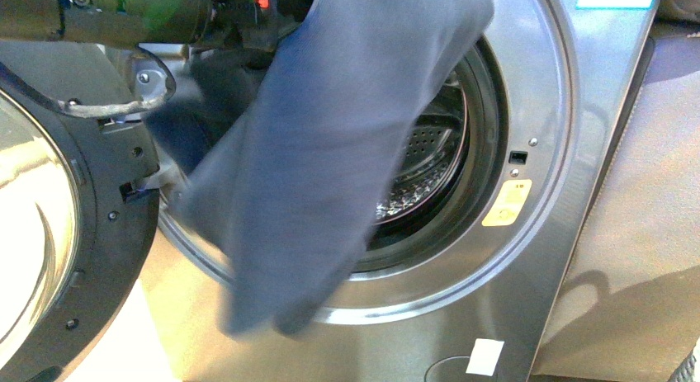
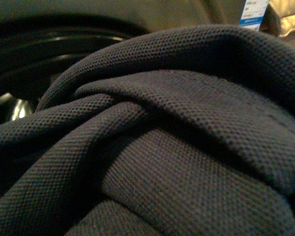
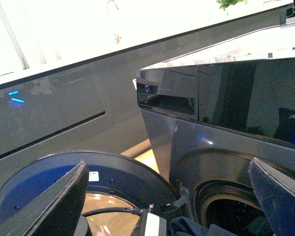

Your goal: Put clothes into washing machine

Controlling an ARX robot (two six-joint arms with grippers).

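Observation:
The clothes, a plain dark navy garment, hang in front of the porthole of the silver-grey washing machine. The top of the garment is at the drum opening and its lower end droops past the rim. My left gripper is shut on the clothes; the fabric fills the left wrist view and hides the fingers. The left arm reaches in from the top left. The perforated drum shows behind the garment. My right gripper is open and empty, in front of the machine, with a bit of the clothes below it.
The round door stands swung open at the left, also seen from above. A yellow sticker is right of the porthole. A light panel flanks the machine's right side. A pale beige bundle lies beyond the machine.

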